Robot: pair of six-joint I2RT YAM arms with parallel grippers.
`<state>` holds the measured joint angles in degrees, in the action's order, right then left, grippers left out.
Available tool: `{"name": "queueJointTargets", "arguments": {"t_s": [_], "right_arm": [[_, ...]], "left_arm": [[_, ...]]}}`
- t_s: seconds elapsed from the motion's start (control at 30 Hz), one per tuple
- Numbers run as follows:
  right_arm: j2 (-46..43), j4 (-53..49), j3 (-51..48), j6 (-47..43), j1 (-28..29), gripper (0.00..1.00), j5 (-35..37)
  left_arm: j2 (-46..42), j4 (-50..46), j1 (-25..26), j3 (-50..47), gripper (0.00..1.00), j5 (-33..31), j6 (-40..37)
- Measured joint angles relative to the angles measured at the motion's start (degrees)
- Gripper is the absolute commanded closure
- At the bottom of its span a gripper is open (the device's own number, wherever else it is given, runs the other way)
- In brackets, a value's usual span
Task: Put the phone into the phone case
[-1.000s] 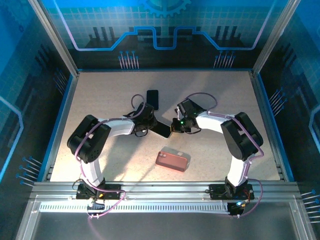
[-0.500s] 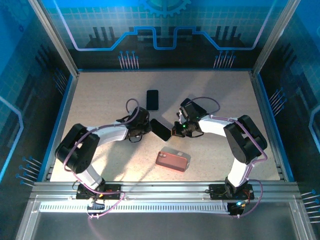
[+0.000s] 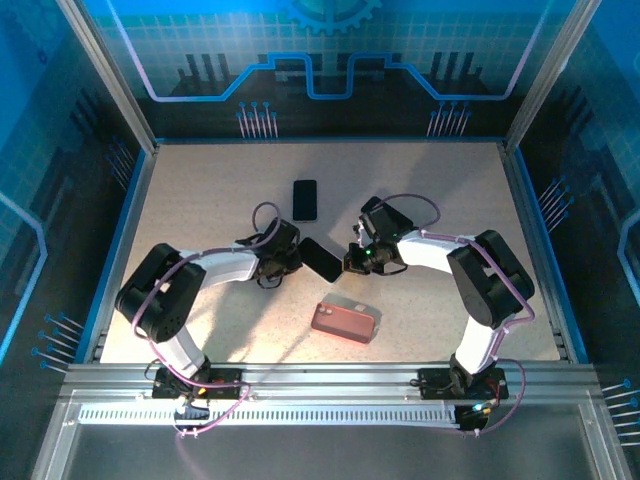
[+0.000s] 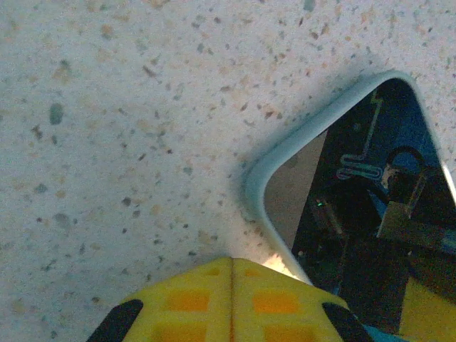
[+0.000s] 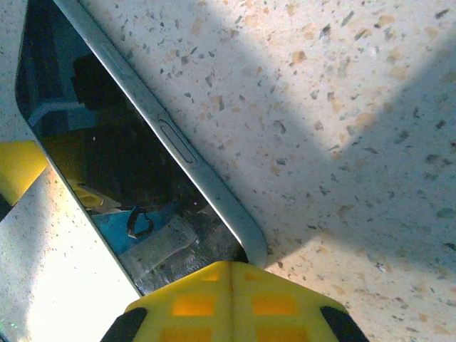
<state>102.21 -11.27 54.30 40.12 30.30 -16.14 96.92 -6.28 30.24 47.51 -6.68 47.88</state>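
Note:
A black phone (image 3: pixel 321 259) with a silver rim lies tilted on the speckled table, between my two grippers. My left gripper (image 3: pixel 292 258) is shut, its yellow fingertips (image 4: pixel 231 269) meeting at the phone's (image 4: pixel 356 206) left corner and holding nothing. My right gripper (image 3: pixel 350 263) is shut too, with its tips (image 5: pixel 231 269) against the opposite corner of the phone (image 5: pixel 107 157). The reddish-pink phone case (image 3: pixel 345 322) lies flat nearer the front, apart from both grippers.
A second black phone-like slab (image 3: pixel 305 199) lies farther back on the table (image 3: pixel 200 200). Blue walls and metal posts ring the table. The left gripper's yellow tip (image 5: pixel 18 171) shows past the phone in the right wrist view.
My left gripper has moved toward the front, from beside the rear black slab to the phone's left corner, and its elbow swung left. The right gripper has barely shifted.

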Motion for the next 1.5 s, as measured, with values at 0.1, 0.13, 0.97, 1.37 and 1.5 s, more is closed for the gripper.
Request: {"name": "queueJointTargets", "arguments": {"t_s": [0.1,0.13,0.97,1.37,1.5], "right_arm": [[-0.09,-0.15,-0.07,0.04,0.0,1.0,-0.24],[-0.28,-0.11,-0.46,0.2,0.0,1.0,-0.44],[-2.25,-1.6,-1.86,-0.31,0.04,1.0,-0.94],[-7.45,-5.62,-1.86,-2.91,2.86,1.0,-0.66],[-7.48,-5.62,-2.08,-2.84,4.61,1.0,-1.07]], "left_arm": [[2.27,-0.85,0.04,2.82,0.93,0.02,-0.02],[3.08,-0.92,0.04,3.72,0.93,0.02,-0.04],[17.53,-0.59,0.17,21.84,0.93,3.1,-1.73],[15.19,8.0,0.52,15.54,0.92,3.56,-1.73],[13.03,9.53,0.57,12.04,0.92,3.91,-1.27]]}}
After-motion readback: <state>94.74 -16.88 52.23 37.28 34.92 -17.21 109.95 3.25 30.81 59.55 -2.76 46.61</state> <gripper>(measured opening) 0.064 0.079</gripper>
